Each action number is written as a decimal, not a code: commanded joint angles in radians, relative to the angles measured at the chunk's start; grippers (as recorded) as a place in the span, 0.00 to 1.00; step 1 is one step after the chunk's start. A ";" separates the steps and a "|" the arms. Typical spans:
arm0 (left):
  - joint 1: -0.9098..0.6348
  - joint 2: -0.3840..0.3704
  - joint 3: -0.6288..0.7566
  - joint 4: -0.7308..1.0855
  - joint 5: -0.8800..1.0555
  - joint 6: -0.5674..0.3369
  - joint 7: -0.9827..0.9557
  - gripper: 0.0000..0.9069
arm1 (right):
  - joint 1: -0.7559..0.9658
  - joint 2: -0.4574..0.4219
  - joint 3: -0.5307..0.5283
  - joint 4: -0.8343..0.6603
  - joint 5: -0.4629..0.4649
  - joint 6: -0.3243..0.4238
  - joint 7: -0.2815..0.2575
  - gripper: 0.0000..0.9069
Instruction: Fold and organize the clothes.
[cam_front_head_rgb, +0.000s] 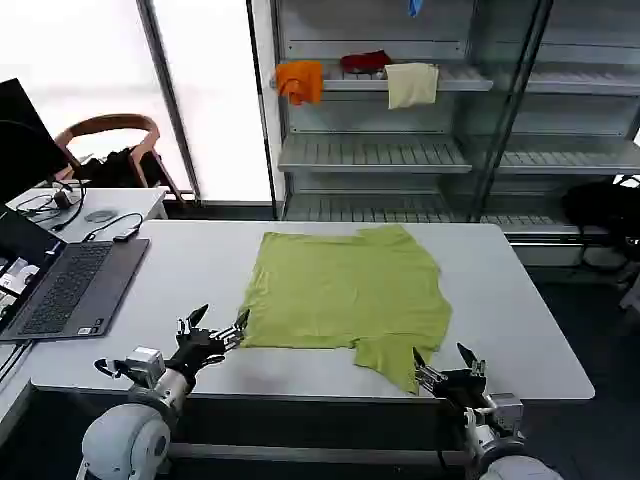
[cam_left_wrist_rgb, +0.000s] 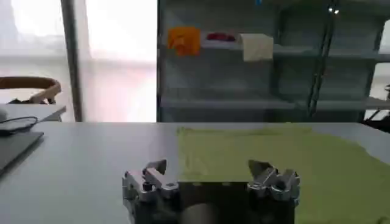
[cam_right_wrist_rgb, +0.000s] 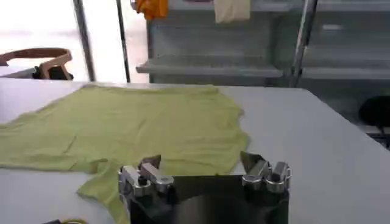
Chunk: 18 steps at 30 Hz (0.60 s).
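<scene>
Head view: the white table holds the lime T-shirt spread flat in its middle, ready for folding. The shirt looks a bit wider than deep, and one sleeve points at the near edge. I cannot find the collar. The left gripper waits released by the shirt's near left corner. The right gripper waits released beside the sleeve.

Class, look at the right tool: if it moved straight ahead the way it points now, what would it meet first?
The right tool, open, would probably first meet the lime-green T-shirt's near sleeve; exact depth is unclear.
</scene>
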<state>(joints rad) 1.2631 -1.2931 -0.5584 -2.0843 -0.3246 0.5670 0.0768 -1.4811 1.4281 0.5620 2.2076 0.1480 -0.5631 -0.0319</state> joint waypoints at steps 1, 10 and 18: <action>-0.026 -0.018 0.042 0.099 0.115 -0.007 -0.004 1.00 | -0.003 0.005 -0.001 -0.039 0.008 0.015 -0.001 1.00; 0.002 -0.020 0.062 0.134 0.170 -0.014 -0.005 1.00 | 0.019 0.027 -0.029 -0.093 -0.022 0.013 0.005 1.00; 0.037 -0.019 0.064 0.131 0.205 -0.025 -0.006 1.00 | 0.012 0.029 -0.044 -0.107 -0.022 0.021 0.001 1.00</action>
<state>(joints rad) 1.2736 -1.3110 -0.5046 -1.9790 -0.1777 0.5497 0.0730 -1.4723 1.4524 0.5216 2.1229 0.1301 -0.5456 -0.0307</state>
